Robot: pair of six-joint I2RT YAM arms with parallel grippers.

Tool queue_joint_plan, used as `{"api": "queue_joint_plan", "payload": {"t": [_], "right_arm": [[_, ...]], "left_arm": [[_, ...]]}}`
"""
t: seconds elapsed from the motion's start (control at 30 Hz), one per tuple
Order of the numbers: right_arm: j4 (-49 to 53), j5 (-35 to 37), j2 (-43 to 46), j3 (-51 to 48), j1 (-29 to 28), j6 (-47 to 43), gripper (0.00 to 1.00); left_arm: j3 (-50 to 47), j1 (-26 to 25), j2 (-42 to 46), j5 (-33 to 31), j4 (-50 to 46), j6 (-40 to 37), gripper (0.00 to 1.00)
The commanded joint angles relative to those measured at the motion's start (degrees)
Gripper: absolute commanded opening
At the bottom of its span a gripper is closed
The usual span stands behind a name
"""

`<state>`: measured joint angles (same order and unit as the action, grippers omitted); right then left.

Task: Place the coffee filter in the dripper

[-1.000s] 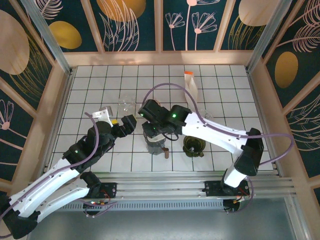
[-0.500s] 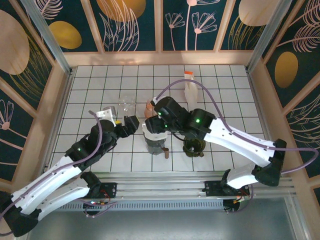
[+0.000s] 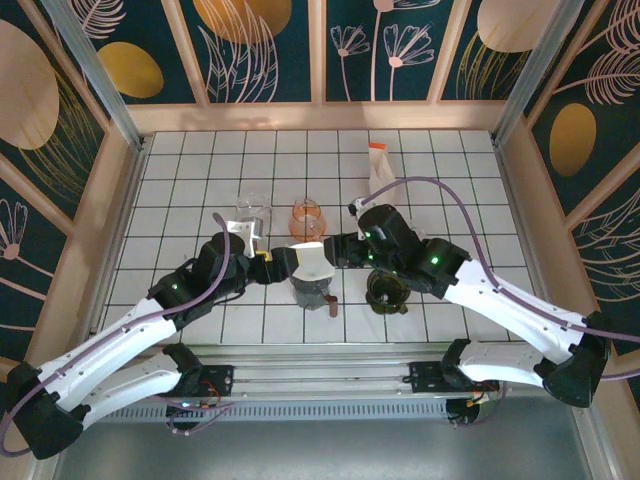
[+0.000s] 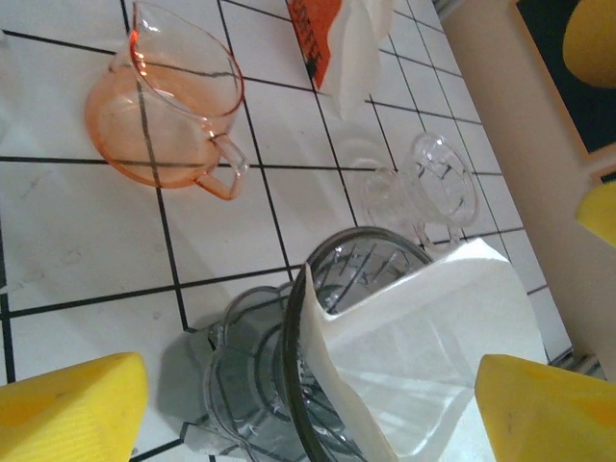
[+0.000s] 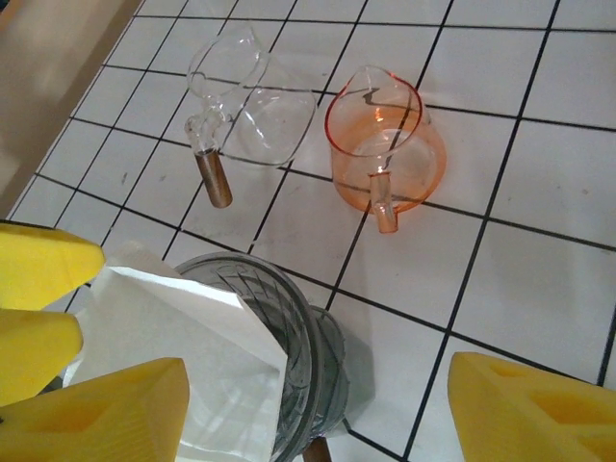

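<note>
The grey glass dripper [image 3: 312, 292] stands near the front middle of the tiled table. The white paper coffee filter [image 3: 313, 262] sits in its mouth, tilted, with its upper part sticking out over the rim. My left gripper [image 3: 280, 264] is just left of it and open. In the left wrist view its jaws [image 4: 308, 414] straddle the dripper [image 4: 245, 385] and filter [image 4: 433, 337], the right finger beside the paper's edge. My right gripper [image 3: 338, 250] is open just right of the filter. Its jaws [image 5: 318, 414] span the dripper [image 5: 308, 356], the left finger over the filter [image 5: 183, 346].
An orange pitcher [image 3: 307, 217] and a clear glass server [image 3: 253, 210] stand just behind the dripper. A filter packet [image 3: 380, 165] lies further back. A dark round piece [image 3: 388, 290] sits right of the dripper, and a clear cup [image 4: 423, 188] beside it. Wooden walls enclose the table.
The right gripper has opened, let go of the filter and drawn back to the right. The left gripper has moved right up to the dripper, its jaws narrowing a little.
</note>
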<state>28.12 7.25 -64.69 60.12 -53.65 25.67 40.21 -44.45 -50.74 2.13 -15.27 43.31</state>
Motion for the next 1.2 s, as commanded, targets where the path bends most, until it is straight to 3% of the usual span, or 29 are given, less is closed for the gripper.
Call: {"api": "queue_joint_plan", "payload": {"t": [0.0,0.4,0.67,1.0,1.17], "right_arm": [[-4.44,-3.49,0.05,-2.46,0.78,0.26,0.69],[-8.37,-5.53,-0.01,-7.37,1.7,1.7,0.5],[-9.94,-6.01,-0.76,-8.35,1.66,2.28,0.51],[-10.19,-5.93,-0.73,-8.7,1.62,2.76,0.5],[-10.5,-5.58,-0.62,-9.78,1.62,3.26,0.45]], "left_arm": [[0.99,-0.19,-0.4,3.5,-0.78,-1.04,0.86],[-2.34,-0.2,-1.78,5.33,1.63,0.55,0.72],[-3.38,-0.18,0.95,5.35,2.85,1.71,0.73],[-4.56,-0.19,1.42,5.31,3.18,2.31,0.57],[-5.49,-0.13,1.35,4.17,2.87,2.31,0.5]]}}
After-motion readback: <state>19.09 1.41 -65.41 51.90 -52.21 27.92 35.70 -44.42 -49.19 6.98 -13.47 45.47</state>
